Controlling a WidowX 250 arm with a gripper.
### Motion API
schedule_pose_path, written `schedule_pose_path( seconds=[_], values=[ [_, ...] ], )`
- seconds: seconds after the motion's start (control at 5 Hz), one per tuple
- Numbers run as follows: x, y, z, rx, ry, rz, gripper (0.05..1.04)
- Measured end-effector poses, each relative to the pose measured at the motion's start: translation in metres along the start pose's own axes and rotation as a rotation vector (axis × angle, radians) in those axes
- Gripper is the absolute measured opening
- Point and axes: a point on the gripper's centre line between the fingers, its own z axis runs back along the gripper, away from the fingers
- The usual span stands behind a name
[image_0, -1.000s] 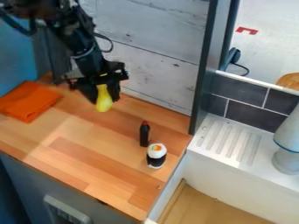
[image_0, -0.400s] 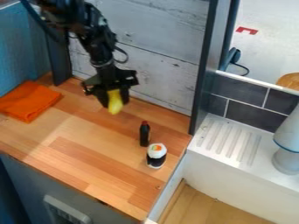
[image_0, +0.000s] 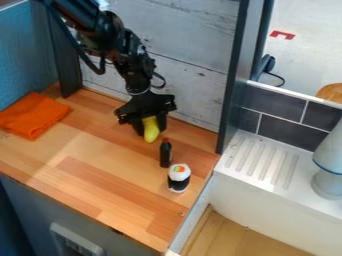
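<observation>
The claw (image_0: 151, 128) has moved to the right and down toward the tabletop, carrying the yellow object (image_0: 151, 135). Nearest on the tabletop (image_0: 100, 185) stands a toy sushi roll (image_0: 179, 178) (white above, dark below), a dark bottle (image_0: 165, 153) just behind. Beyond, close to the bottle, the claw is closed around the yellow object's upper end, before a whitish plank wall (image_0: 187, 80).
</observation>
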Motion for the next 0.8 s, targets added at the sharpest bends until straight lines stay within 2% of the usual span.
schedule_pose_path(
  seconds=[0.2, 0.4, 0.6, 0.8],
  values=[
    [-0.002, -0.005, 0.000, 0.028, -0.011, 0.025, 0.641],
    [-0.012, -0.006, 0.002, 0.028, 0.049, 0.035, 0.959],
    [-0.006, -0.014, 0.041, -0.021, -0.008, -0.004, 1.007],
    [-0.004, -0.009, 0.107, -0.036, -0.167, -0.084, 1.003]
  ],
)
